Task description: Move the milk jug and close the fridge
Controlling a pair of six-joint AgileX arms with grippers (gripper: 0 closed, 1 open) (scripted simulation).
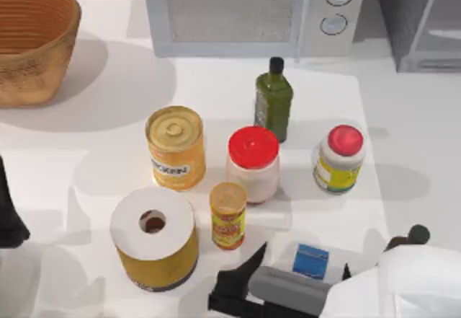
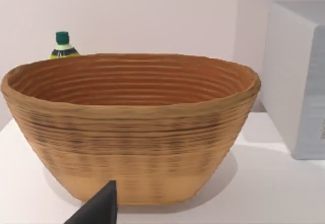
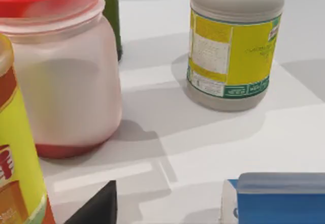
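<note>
Right gripper (image 1: pixel 299 278): at the table's near edge, right of centre; its dark fingers stand open on either side of the milk jug, not clamped on it.
Milk jug (image 1: pixel 310 260): upright between those fingers, blue top up, at the near edge.
Left gripper (image 1: pixel 11 221): parked at the near left edge; whether its fingers are open or shut, I cannot tell.
Near row: paper roll (image 1: pixel 153 235), small yellow spice jar (image 1: pixel 227 215).
Middle row: chicken can (image 1: pixel 175 147), red-lidded white jar (image 1: pixel 253 164), mayonnaise jar (image 1: pixel 338 159).
Behind: green oil bottle (image 1: pixel 274 100).
Far left: wicker basket (image 1: pixel 32 40).
Far back: microwave (image 1: pixel 245 11).
Fridge (image 1: pixel 425 19): far right corner, pale door swung open.
</note>
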